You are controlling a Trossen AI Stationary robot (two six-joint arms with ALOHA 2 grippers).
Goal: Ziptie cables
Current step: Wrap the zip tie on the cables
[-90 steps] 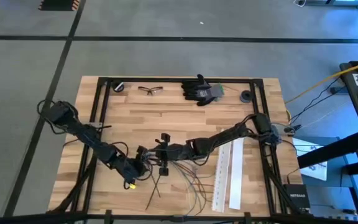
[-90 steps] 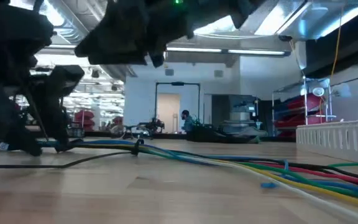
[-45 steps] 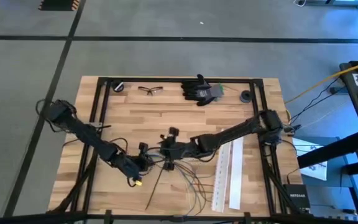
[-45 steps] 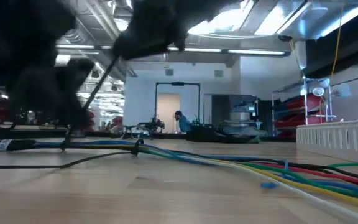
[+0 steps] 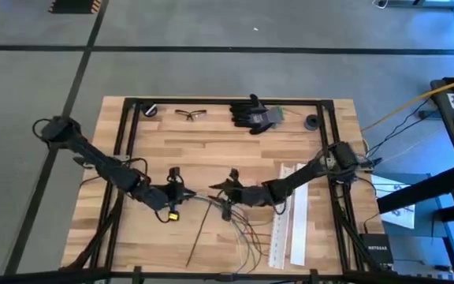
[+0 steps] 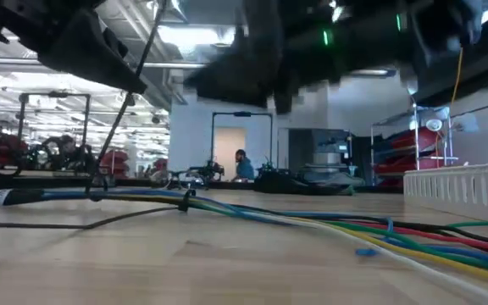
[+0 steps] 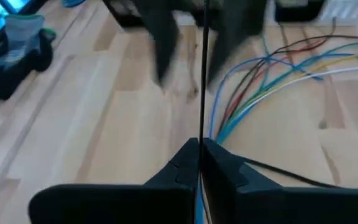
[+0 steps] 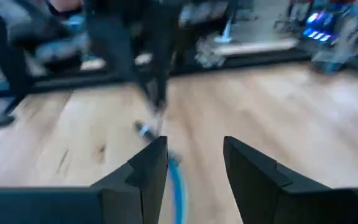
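The cables fan over the worktop front, beside two white strips. The left gripper pinches a thin black strand; the right gripper, jaws spread, faces it. Gloves and glasses lie behind.

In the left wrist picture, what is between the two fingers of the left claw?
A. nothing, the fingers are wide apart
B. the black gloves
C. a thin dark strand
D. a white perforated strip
C: the left claw is shut on a thin dark strand that runs straight out from its fingertips.

Thin multicolour cables, fanned, front-centre table
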